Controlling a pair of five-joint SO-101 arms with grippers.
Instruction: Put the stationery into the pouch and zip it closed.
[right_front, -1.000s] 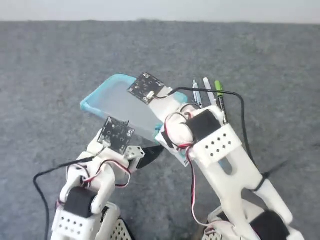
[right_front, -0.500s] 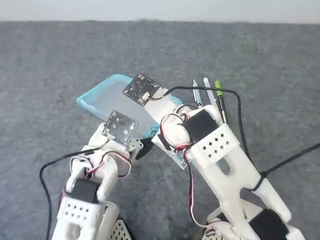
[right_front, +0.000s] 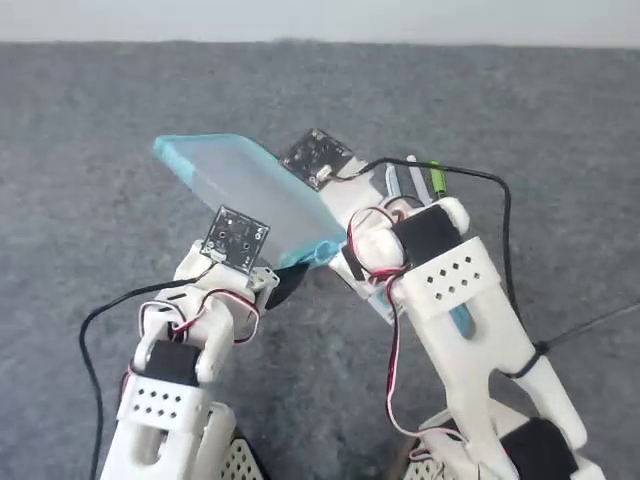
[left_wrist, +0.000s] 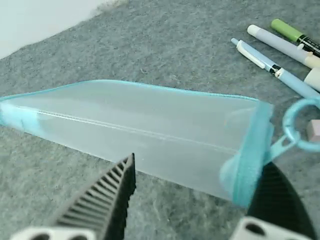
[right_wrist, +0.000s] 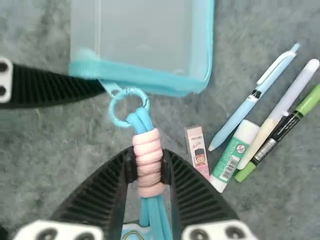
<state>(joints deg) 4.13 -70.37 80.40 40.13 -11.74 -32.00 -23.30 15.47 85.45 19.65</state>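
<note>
A translucent pouch (right_front: 245, 190) with teal edging is held up at its near end over the grey felt, also seen in the left wrist view (left_wrist: 145, 130). My right gripper (right_wrist: 147, 170) is shut on the pink-beaded pull strap (right_wrist: 147, 157), which hangs from the teal zipper ring (right_wrist: 127, 107). My left gripper (left_wrist: 195, 200) is open at the pouch's near end, with one black finger (right_wrist: 50, 87) against the end seam. A blue pen (right_wrist: 255, 95), white pen (right_wrist: 290, 95), green marker (right_wrist: 285, 130), glue stick (right_wrist: 232, 155) and eraser (right_wrist: 197, 150) lie outside the pouch, beside its corner.
Grey felt covers the table (right_front: 100, 120) all around, with a pale wall strip at the far edge. Black cables (right_front: 470, 180) loop over the right arm and above the pens. Both arm bases stand well apart at the near edge.
The pouch has swung so its far end points further left and away. My right gripper shifted right and away with the strap. The left arm moved slightly left and away along the pouch's near end.
</note>
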